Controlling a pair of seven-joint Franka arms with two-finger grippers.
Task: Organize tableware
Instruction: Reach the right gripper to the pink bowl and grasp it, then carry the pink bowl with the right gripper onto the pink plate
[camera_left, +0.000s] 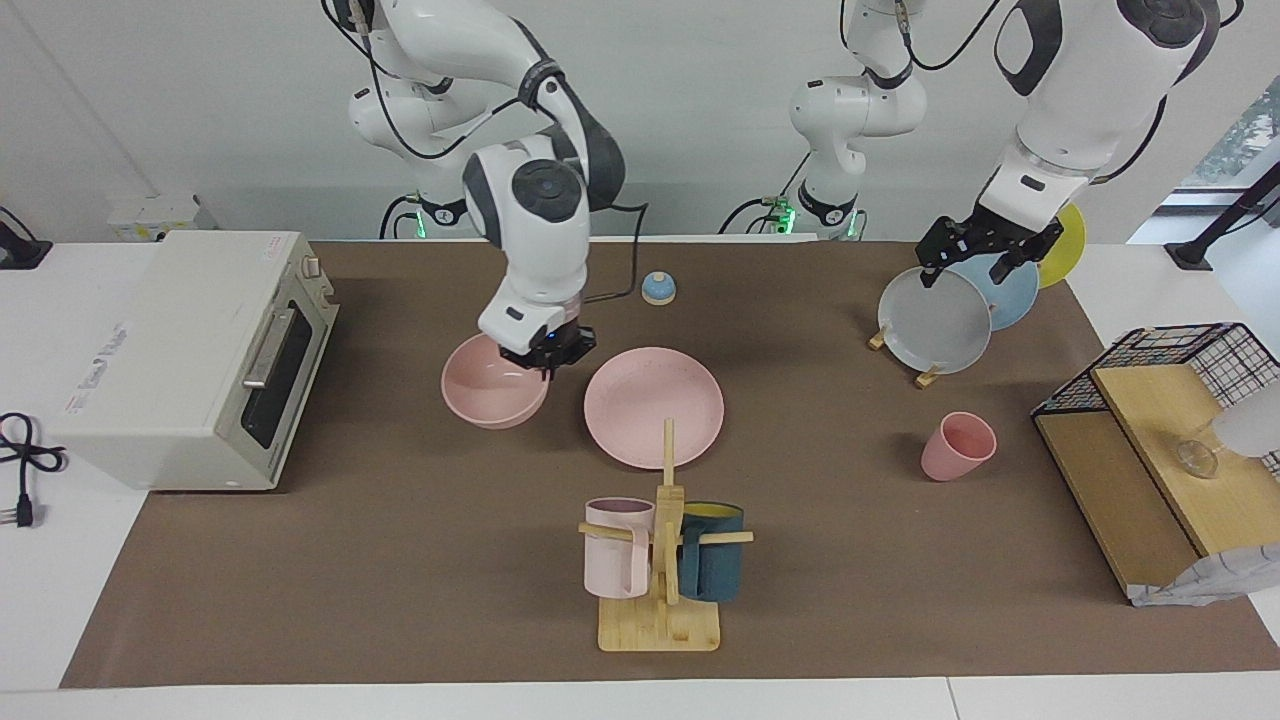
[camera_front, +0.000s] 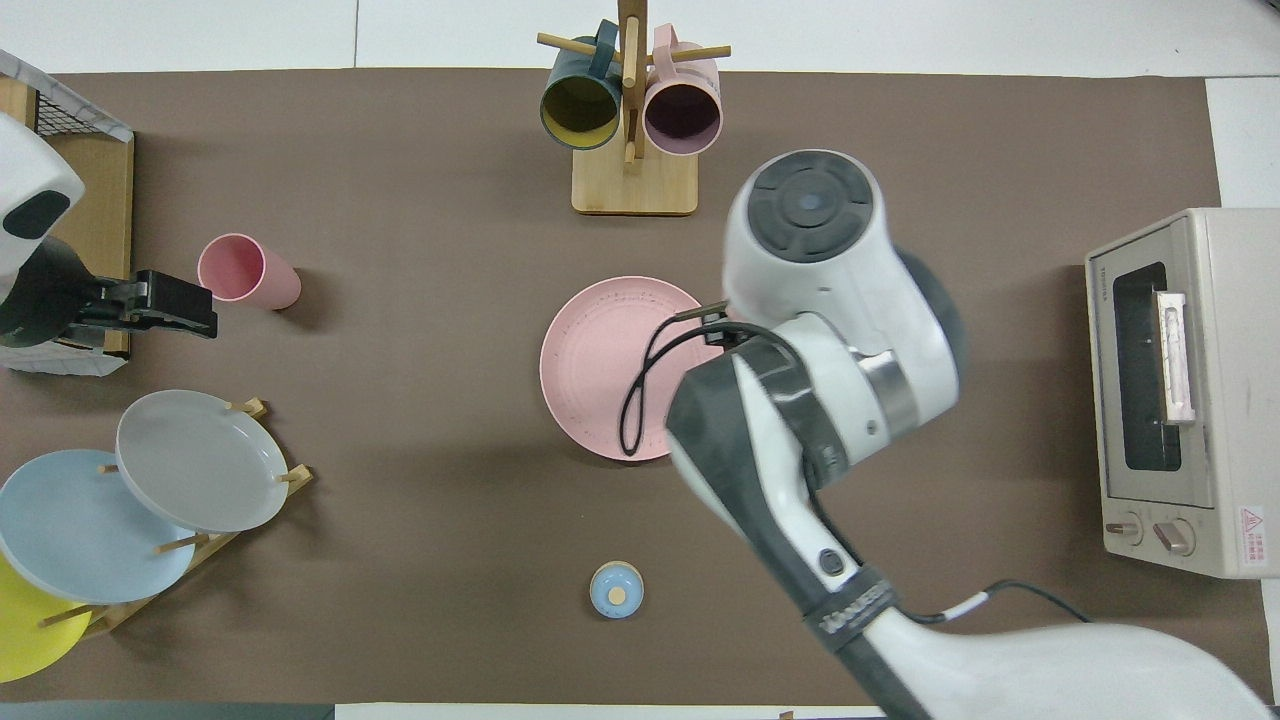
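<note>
Facing view, items as we find them.

Right gripper (camera_left: 545, 352): fingers pinching the rim of the bowl (camera_left: 495, 392) on its plate-side edge. The bowl hangs from that pinch, tilted, clear of the mat (camera_left: 400, 560), over the strip between the oven (camera_left: 190, 355) and the plate (camera_left: 654, 406), just beside the plate's rim. Most of the bowl lies to the oven side of the fingers. In the overhead view we cannot see the bowl or the fingers; the right arm (camera_front: 830, 340) covers them.

Plate: flat on the mat at mid-table, bare, with the mug rack (camera_left: 660, 570) farther from the robots and the small blue knob (camera_left: 659, 288) nearer to them.

Cup (camera_left: 958, 446): on the mat toward the left arm's end, standing, mouth up, well apart from the plate, beside the wire-and-wood shelf (camera_left: 1150, 450).

Left gripper (camera_left: 985, 262): waiting in the air near the cup, to the side of the plate stand. Its fingers are set wide open. In the overhead view it shows just beside the cup (camera_front: 247, 271), not touching it.

Stand: grey, blue (camera_left: 1012, 292) and yellow (camera_left: 1066, 242) plates on edge.

Rack: a pale pink mug (camera_left: 617, 548) and a teal mug (camera_left: 712, 566), one on each side of the post.
</note>
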